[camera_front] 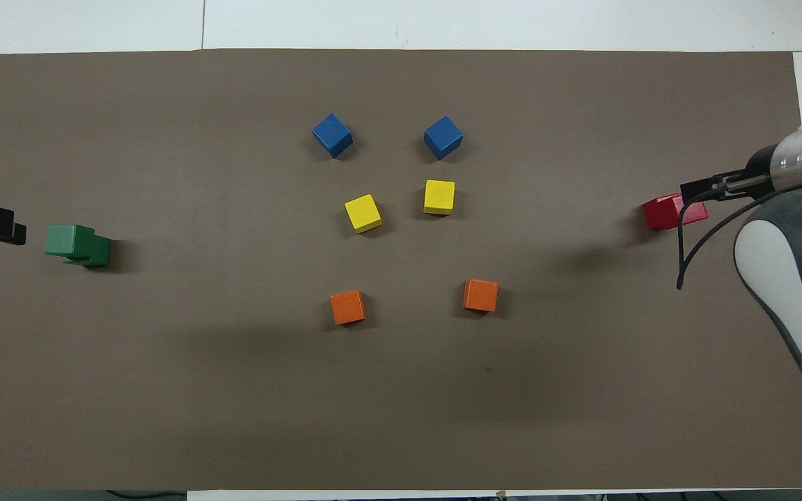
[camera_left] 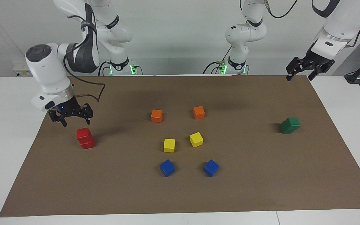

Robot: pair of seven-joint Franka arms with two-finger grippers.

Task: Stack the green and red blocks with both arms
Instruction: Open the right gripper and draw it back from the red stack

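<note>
Right gripper [camera_left: 71, 119] hangs empty with jaws spread above the red stack [camera_left: 85, 138] near the mat's [camera_left: 180, 193] edge; left gripper [camera_left: 308, 71], likewise spread and empty, hangs over the middle of the mat's opposite edge, well apart from the green stack [camera_left: 289, 125].

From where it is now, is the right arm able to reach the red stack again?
Probably yes. The right gripper hangs open in the air close to the red stack, toward the right arm's end of the mat, and nothing stands between them. The orange, yellow and blue cubes sit at mid-table, out of its way.
</note>
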